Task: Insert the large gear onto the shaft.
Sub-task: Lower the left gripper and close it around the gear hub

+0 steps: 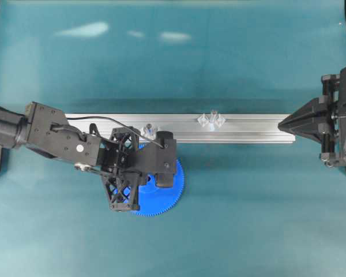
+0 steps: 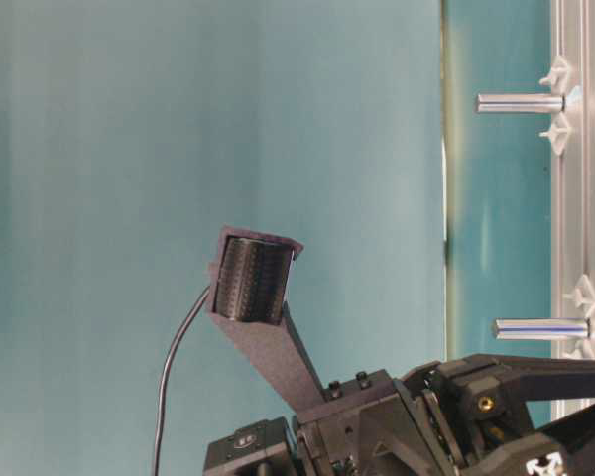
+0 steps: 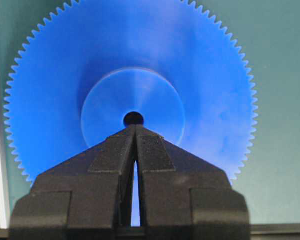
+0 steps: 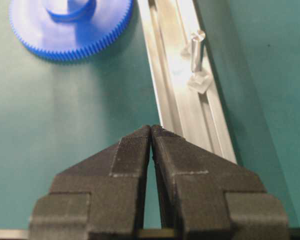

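Observation:
The large gear [image 1: 168, 199] is a bright-blue toothed disc lying flat on the teal table just in front of the rail, half hidden under my left arm. In the left wrist view the gear [image 3: 200, 80] fills the frame. My left gripper [image 3: 135, 128] is shut and empty, its tips over the raised hub just short of the centre hole [image 3: 133, 118]. I cannot tell if they touch. The shaft [image 1: 211, 119] stands upright on the rail between two clear brackets. It also shows in the right wrist view [image 4: 196, 47]. My right gripper [image 1: 281, 122] is shut and empty at the rail's right end.
A silver aluminium rail [image 1: 248, 130] runs across the middle of the table. A second pin [image 1: 149, 130] stands on it close to my left wrist. In the table-level view this pin [image 2: 540, 328] and the shaft [image 2: 521, 102] both show.

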`<state>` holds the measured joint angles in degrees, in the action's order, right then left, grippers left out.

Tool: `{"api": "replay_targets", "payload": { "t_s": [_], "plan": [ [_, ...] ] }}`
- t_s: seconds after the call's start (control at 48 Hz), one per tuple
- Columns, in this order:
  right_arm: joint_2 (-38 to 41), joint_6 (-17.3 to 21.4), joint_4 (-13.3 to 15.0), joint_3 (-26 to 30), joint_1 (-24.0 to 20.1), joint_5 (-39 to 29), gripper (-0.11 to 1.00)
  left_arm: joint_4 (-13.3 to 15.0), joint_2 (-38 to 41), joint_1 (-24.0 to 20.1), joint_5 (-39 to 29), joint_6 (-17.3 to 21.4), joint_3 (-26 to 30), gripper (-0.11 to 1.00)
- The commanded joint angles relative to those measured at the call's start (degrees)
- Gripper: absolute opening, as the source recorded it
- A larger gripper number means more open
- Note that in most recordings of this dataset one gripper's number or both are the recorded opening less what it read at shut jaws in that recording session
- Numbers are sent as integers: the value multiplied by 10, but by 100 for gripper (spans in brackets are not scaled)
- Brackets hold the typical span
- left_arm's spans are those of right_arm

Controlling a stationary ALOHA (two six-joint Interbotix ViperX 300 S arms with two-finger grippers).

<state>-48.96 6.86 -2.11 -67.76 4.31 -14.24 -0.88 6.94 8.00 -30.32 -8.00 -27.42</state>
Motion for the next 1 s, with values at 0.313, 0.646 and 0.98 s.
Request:
{"api": "replay_targets", "payload": {
  "t_s": [0.313,0.646,0.98],
  "plan": [
    [-6,25,-2,-2,2,5,14,-2,4,3,-1,24,25,24],
    [-33,43,-1,-13,2,4,14,-2,16,1,-11,22,33,94],
    [-62,44,-1,-25,2,-2,14,-2,34,-1,-31,22,41,94]
  ]
}}
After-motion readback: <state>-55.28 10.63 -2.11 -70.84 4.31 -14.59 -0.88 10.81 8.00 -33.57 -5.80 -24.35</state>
